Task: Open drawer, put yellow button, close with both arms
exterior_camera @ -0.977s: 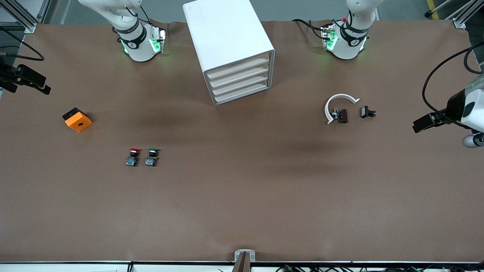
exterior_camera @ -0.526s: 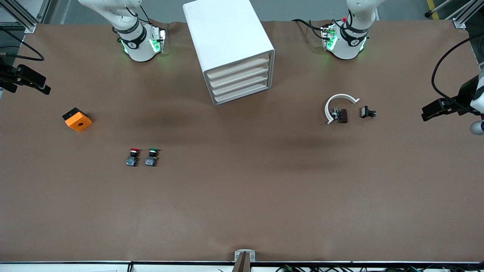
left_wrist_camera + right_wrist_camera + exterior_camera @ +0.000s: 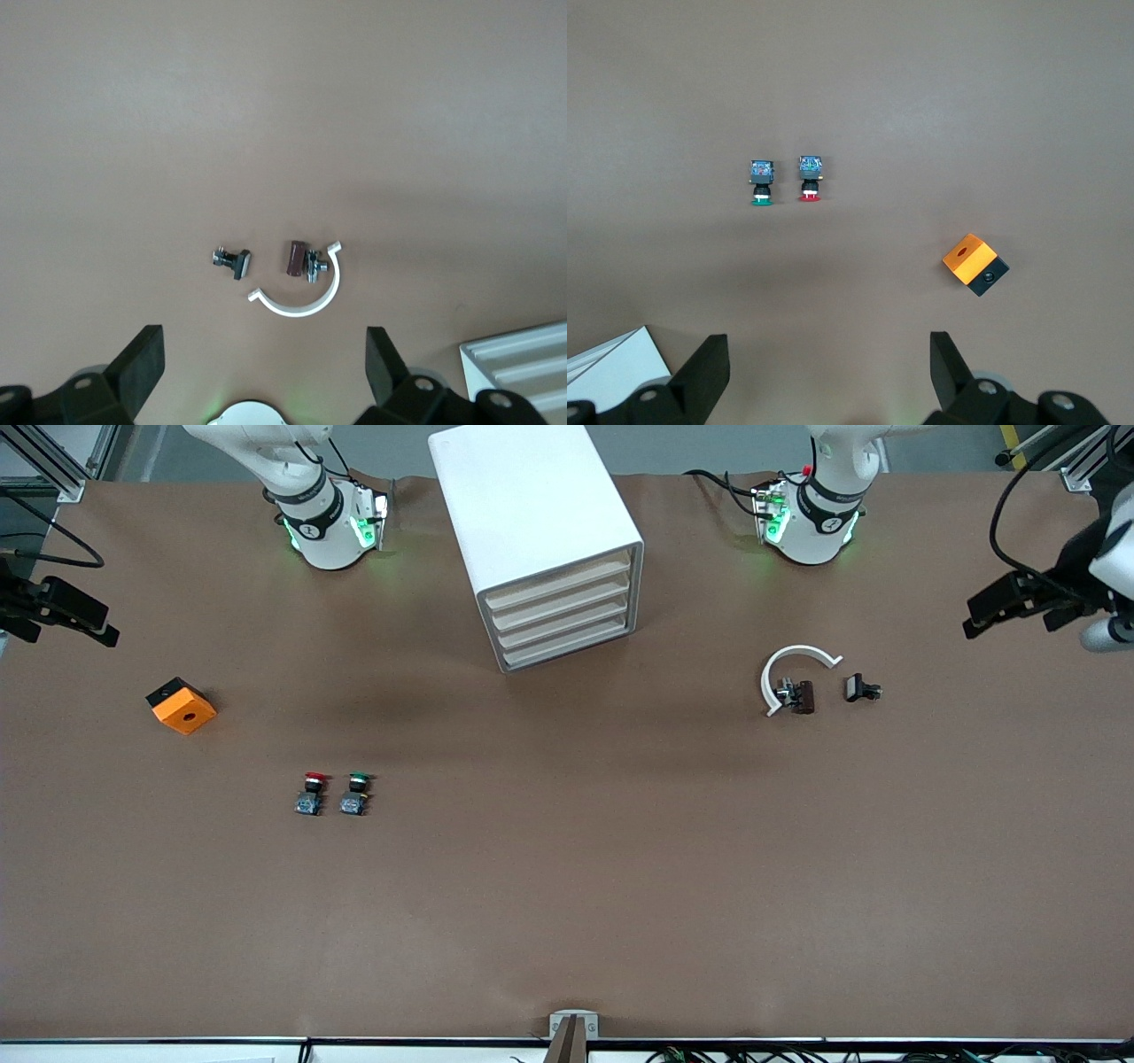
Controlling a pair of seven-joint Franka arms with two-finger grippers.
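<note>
Front view: drawer flush in cabinet, shut. Yellow button nowhere visible. Left tool and right tool raised at worktop ends.

Left wrist view: left tool spread, empty, above white clip.

Right wrist view: right tool spread, empty, above orange block.

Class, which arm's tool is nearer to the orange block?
Right. The right tool hangs high up at the orange block's end of the table; the left tool is at the table's left-arm end.

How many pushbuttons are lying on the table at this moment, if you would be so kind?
2: the red-capped button and the green-capped button lie side by side, toward the right arm's end. No yellow one shows; it may be hidden inside the shut cabinet.
</note>
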